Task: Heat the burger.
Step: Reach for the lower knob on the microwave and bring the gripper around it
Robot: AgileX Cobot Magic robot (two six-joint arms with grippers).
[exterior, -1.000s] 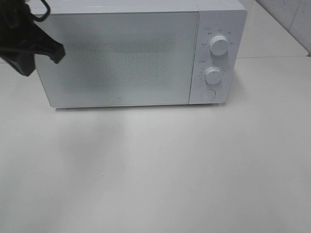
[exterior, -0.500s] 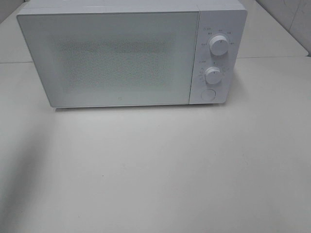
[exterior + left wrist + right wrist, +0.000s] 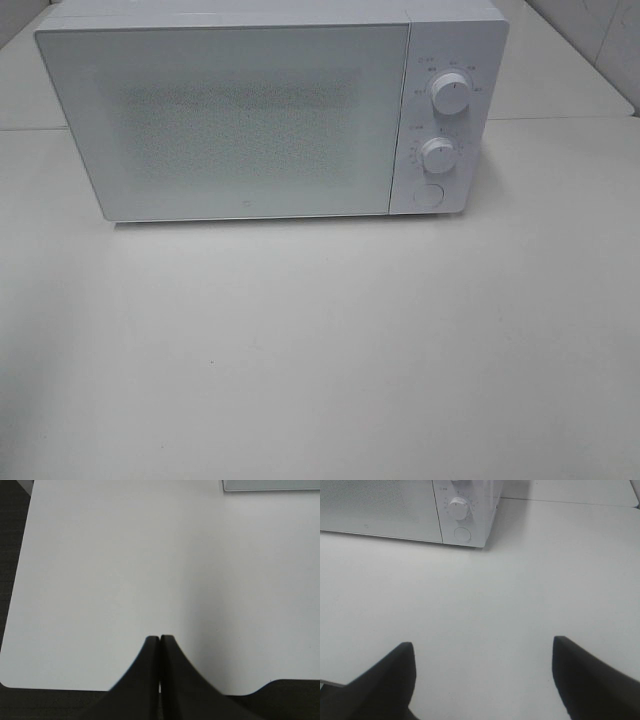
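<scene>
A broad, matte white table (image 3: 320,350) fills most of the exterior high view, with a seam running across it behind the appliance. On its far part stands a boxy white microwave oven (image 3: 250,12), facing the camera. Its large frosted-grey door (image 3: 230,120) is shut flat against the front and takes up all but the right strip of the face. The speckled window gives no view of the inside. The burger shows in none of the views, so where it sits cannot be told. To the right of the door runs a narrow white control panel (image 3: 447,40). It carries a round white upper knob (image 3: 451,94), a slightly smaller round white lower knob (image 3: 439,155) below it, and a round white push button (image 3: 427,196) at the bottom. Neither arm appears in the high view. In the left wrist view, the black left gripper (image 3: 160,640) hangs over bare table near a rounded table corner. Its two jaws are pressed together with nothing between them. In the right wrist view, the black right gripper (image 3: 482,641) points toward the control-panel end of the oven. Its jaws are spread wide apart and hold nothing.
</scene>
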